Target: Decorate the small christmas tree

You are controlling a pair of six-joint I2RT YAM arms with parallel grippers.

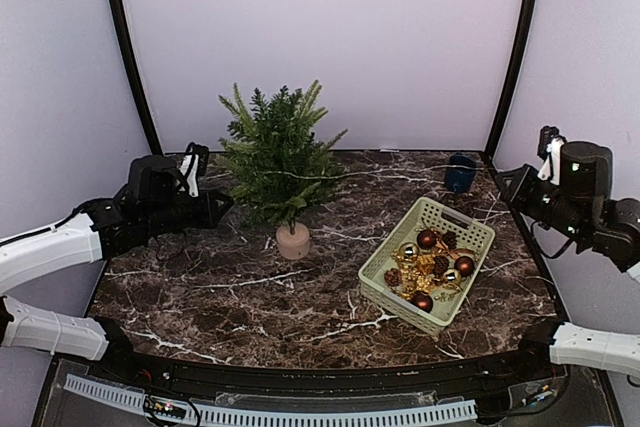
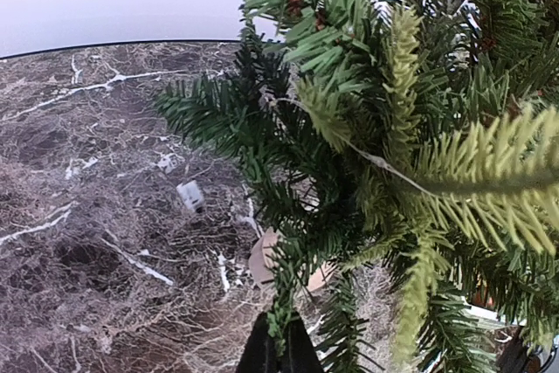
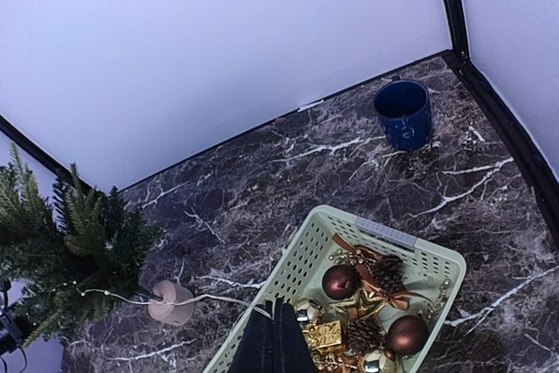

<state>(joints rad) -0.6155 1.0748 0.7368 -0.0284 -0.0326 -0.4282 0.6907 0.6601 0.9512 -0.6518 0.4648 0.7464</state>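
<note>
Standing near the middle of the marble desk point(image 1: 200, 287), a little toward ten o'clock, the small christmas tree point(image 1: 278, 152) rose upright from its beige pot point(image 1: 293, 241). The left end effector point(image 1: 218, 209) reached in from nine o'clock. Its fingers were pressed together and seemed to pinch the tip of a low branch on the tree's left side. The right end effector point(image 3: 276, 338) hung at three o'clock, also closed, with a thin pale wire point(image 1: 390, 173) stretched from its fingertips across to the foliage.

A green basket point(image 1: 378, 282) of brown and gold ornaments point(image 1: 427, 239) lay at four o'clock from the pot. A blue mug point(image 1: 460, 173) stood at the desk's two o'clock corner.

The step in hand looked like winding the wire around the tree. Doing it well probably meant steadying the branch gently, since the pot looked light enough to tip. It also meant carrying the wire high around the crown with some slack, clear of the mug and the basket.
</note>
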